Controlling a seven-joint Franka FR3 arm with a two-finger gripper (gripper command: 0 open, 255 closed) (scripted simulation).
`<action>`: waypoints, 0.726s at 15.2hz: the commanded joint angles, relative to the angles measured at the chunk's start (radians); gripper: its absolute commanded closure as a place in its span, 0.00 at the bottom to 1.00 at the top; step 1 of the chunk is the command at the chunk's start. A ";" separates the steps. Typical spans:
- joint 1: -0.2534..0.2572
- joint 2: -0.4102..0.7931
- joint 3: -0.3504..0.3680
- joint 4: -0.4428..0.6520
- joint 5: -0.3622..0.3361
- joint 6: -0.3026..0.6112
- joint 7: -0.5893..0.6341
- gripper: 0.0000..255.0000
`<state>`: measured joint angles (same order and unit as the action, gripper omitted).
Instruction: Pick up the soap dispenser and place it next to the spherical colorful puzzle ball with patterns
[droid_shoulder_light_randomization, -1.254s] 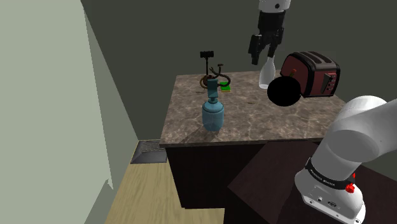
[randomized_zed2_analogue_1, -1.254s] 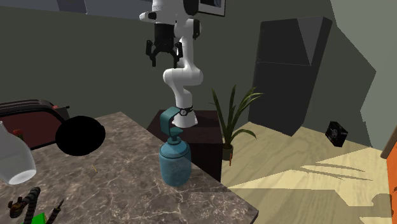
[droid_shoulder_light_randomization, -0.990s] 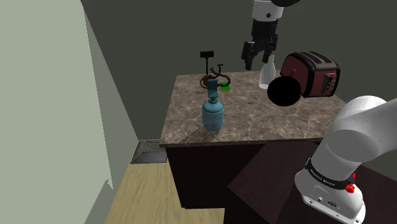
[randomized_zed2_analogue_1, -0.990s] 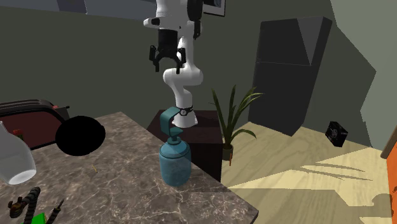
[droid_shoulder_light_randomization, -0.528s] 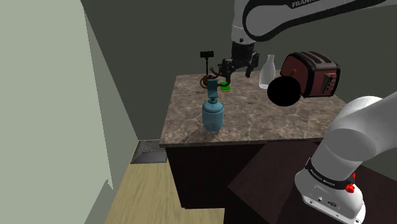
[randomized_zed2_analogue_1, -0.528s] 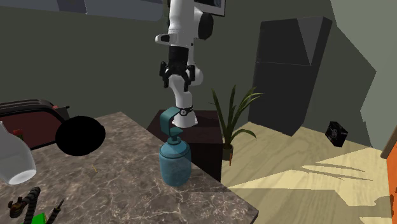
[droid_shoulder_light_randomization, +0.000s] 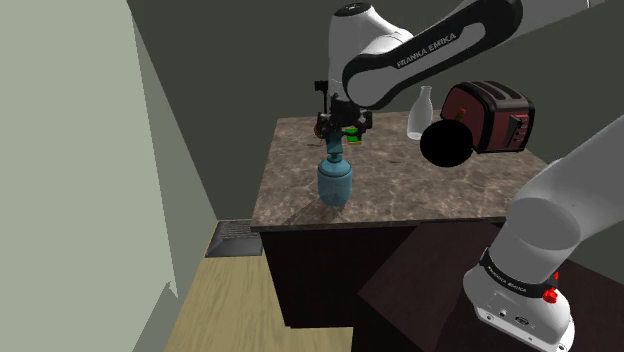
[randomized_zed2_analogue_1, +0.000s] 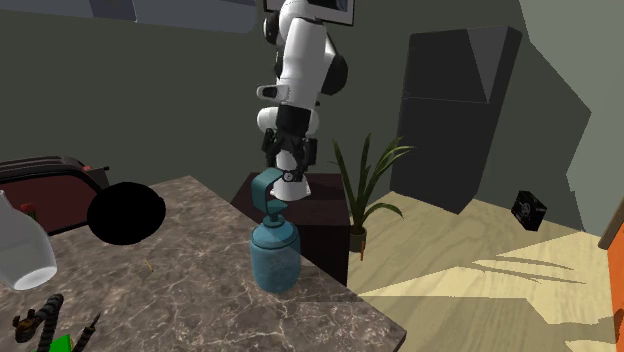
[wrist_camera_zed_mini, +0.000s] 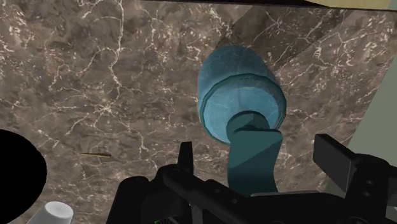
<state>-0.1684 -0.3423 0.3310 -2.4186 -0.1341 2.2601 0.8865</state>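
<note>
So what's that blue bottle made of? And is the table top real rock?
The soap dispenser could be glazed ceramic or plastic. Its teal surface is smooth and a little mottled, and that look fits either one. The counter top looks like polished stone, maybe marble, because it is brown with thin white veins running all through it.
</note>
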 joint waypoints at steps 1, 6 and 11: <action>-0.032 0.077 0.043 0.029 -0.055 0.054 0.123 0.00; -0.049 0.130 0.051 0.018 -0.095 0.114 0.162 0.00; -0.061 0.168 0.054 0.006 -0.125 0.160 0.183 0.00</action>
<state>-0.2283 -0.1781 0.3847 -2.4118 -0.2561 2.4154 1.0682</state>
